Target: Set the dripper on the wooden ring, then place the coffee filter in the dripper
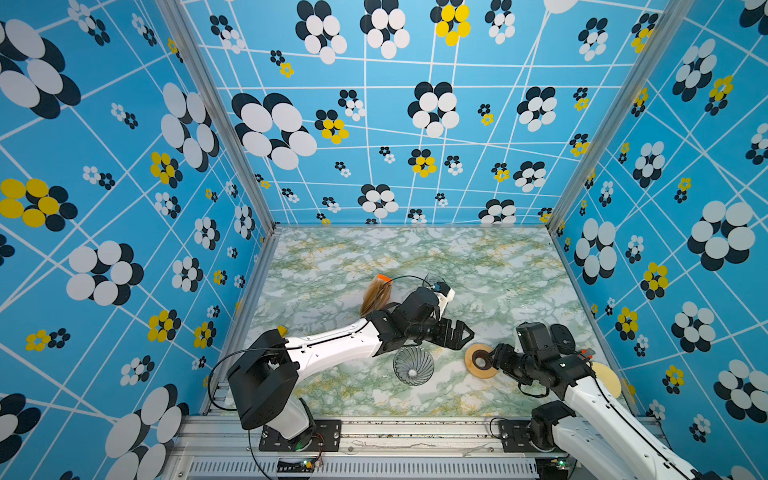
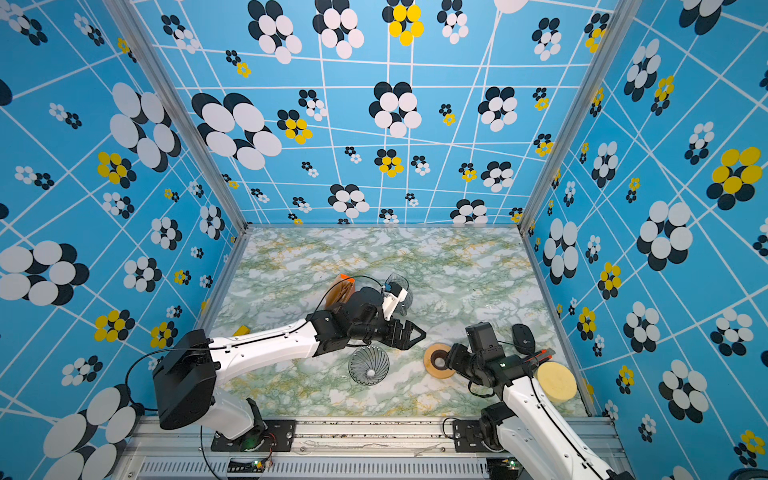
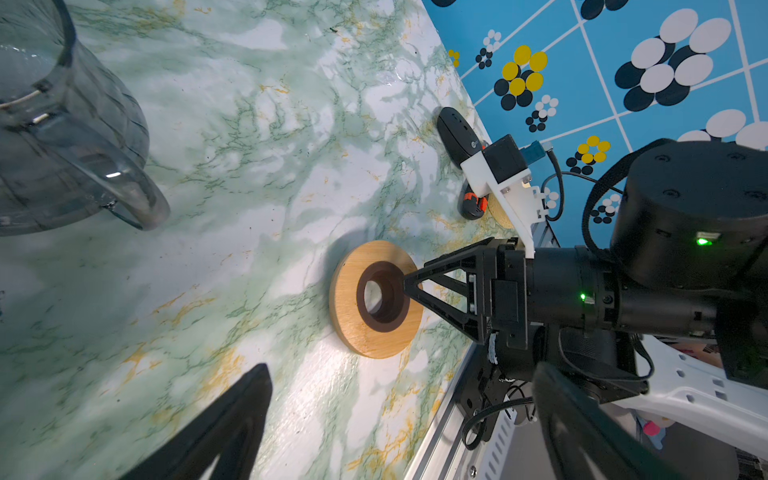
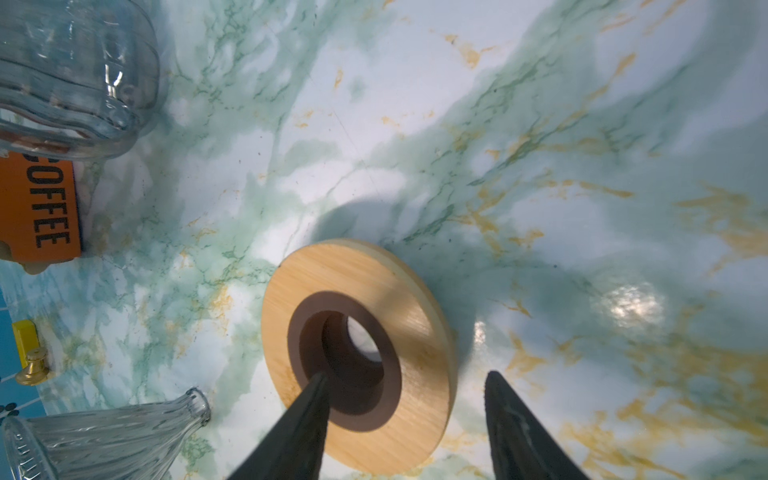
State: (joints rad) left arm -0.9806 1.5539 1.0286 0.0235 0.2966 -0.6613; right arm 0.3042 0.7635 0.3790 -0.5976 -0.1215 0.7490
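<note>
A: Top views, from the left?

B: Packet [image 1: 376,296] of brown filters lies beyond the left arm. The jug [image 2: 397,286] is just beside it, half hidden by the wrist camera. A loose filter I cannot pick out in any view.

A: What do the wrist views add there?

B: Only the right wrist view reads the packet's orange tag [image 4: 41,208]: COFFEE.

A: Dripper?

B: Dripper [image 1: 413,365] sits on the table [image 1: 415,257] near the front, just in front of the left wrist, apart from the ring [image 1: 480,360]. The right wrist view catches its ribbed side. The left wrist view misses it. Mouth up or down: cannot tell.

A: Left gripper?

B: Left gripper [image 1: 462,333] hovers just beyond the gap between dripper and ring. Jaws spread wide, nothing between them.

A: Right gripper?

B: Right gripper [image 4: 406,374] is roughly half open, astride the ring's band. One tip is at the dark collar. The other is outside the rim with a gap showing, so it is not clamped. Both top views hide that gap.
</note>
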